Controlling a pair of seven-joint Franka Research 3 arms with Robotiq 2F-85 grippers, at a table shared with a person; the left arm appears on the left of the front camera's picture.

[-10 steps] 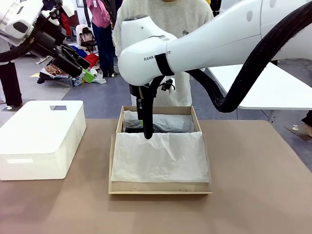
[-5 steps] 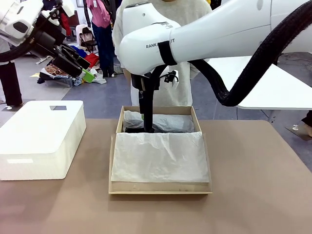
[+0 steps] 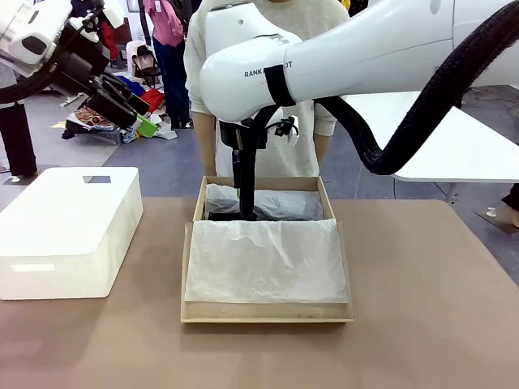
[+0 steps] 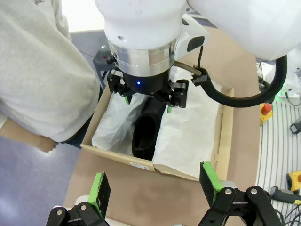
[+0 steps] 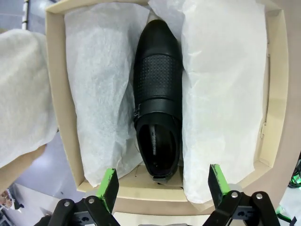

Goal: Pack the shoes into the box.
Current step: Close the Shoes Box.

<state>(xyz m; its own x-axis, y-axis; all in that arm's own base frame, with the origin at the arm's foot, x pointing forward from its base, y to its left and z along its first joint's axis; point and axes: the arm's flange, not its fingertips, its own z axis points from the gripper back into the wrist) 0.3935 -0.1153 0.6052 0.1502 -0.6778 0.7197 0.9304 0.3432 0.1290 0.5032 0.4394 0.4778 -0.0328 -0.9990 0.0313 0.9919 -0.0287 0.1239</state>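
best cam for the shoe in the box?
Right wrist view: the shoe shows whole, from above, between tissue folds. Left wrist view: its heel end, partly under the right arm. Front view: a dark sliver.

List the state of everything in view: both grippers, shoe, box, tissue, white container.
box: open, lined.
tissue paper: parted, leaving a gap.
shoe: lying in the box in that gap, ungripped.
right gripper: open, empty, above the shoe.
left gripper: open, empty, raised.
white plastic box: open, on the table.
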